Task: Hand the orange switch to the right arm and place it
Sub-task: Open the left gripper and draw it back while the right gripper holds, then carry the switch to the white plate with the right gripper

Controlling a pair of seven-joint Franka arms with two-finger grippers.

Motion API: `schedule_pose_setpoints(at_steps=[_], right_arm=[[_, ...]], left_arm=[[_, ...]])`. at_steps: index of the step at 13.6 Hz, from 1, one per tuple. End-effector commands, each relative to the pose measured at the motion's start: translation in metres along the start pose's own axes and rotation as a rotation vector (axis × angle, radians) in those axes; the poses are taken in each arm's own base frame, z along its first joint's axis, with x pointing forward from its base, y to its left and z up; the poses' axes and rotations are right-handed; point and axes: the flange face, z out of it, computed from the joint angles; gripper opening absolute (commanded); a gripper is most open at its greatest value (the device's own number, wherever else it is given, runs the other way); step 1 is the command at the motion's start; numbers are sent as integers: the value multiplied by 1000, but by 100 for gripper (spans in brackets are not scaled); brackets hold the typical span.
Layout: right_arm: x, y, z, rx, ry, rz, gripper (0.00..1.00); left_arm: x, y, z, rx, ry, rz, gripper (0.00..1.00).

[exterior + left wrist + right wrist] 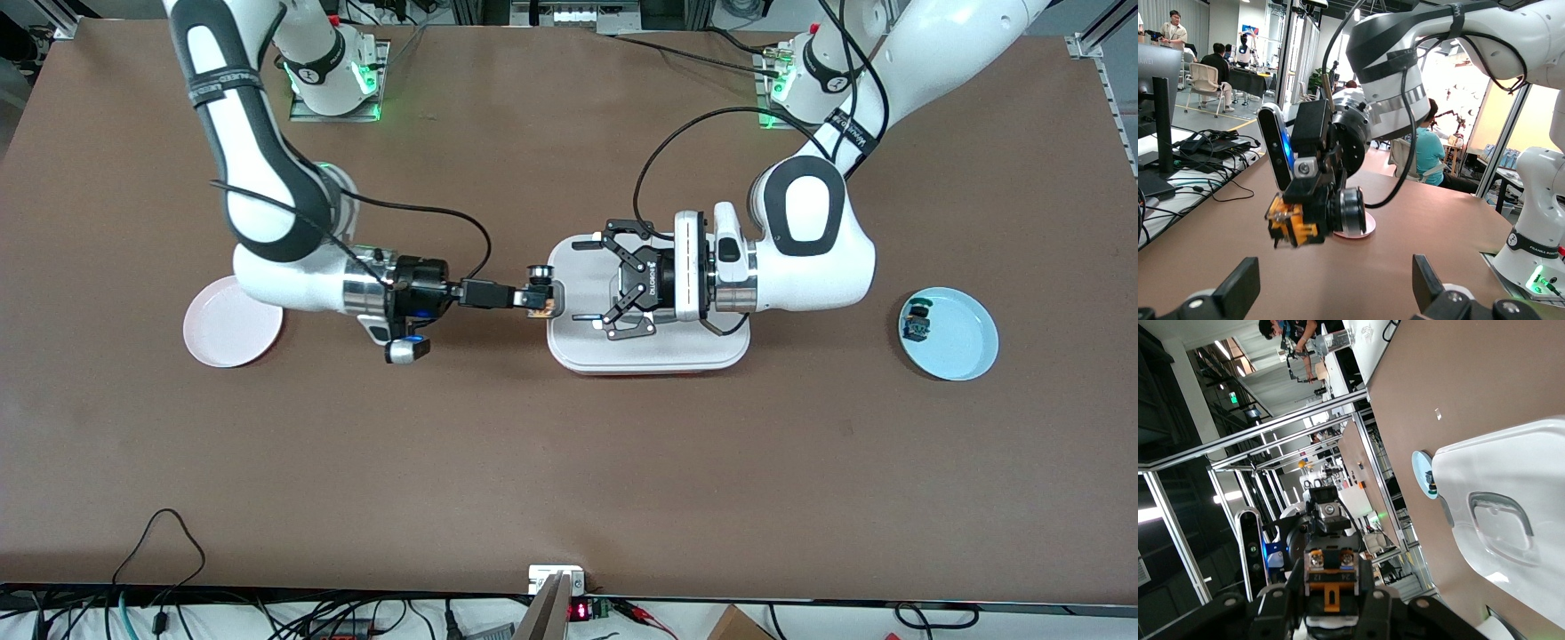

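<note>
Mid-frame on the desk [569,462]: tray [649,356]. At frame left, 1 plate [227,333]; at frame right, another plate [960,342] holding 2 small parts [917,322].

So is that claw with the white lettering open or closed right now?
Open. The left gripper has its fingers spread wide over the white tray, holding nothing.

The right gripper [544,300] pinches the orange switch [543,308] between closed fingers above the white tray [649,357] edge; the left gripper [597,286], fingers spread, faces it just apart.
</note>
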Motion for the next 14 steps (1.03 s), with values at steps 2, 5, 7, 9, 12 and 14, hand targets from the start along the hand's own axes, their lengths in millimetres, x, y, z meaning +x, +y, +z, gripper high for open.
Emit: schedule_pose_setpoints(at_steps=[2,5,7,9,12,14], right_arm=[[16,-22,-58,-121,-78,-65,0],[23,-28,-109,-296,-118,-125,0],[25,-40,-153,-397,-162,-160,0],[22,-39,-187,-502,-199,-167,0],[11,-36,-232,-775,-239,-201,0],[3,-36,-256,-989,-264,-277,0]], left_arm=[[15,7,-13,8,-21,55,100],[12,1,-27,-4,-74,87,100],[11,-1,-41,-62,-97,77,100],[11,-7,-69,-119,-152,53,100],[17,-6,-99,-202,-275,-17,100],[16,-2,-113,-242,-377,-81,100]])
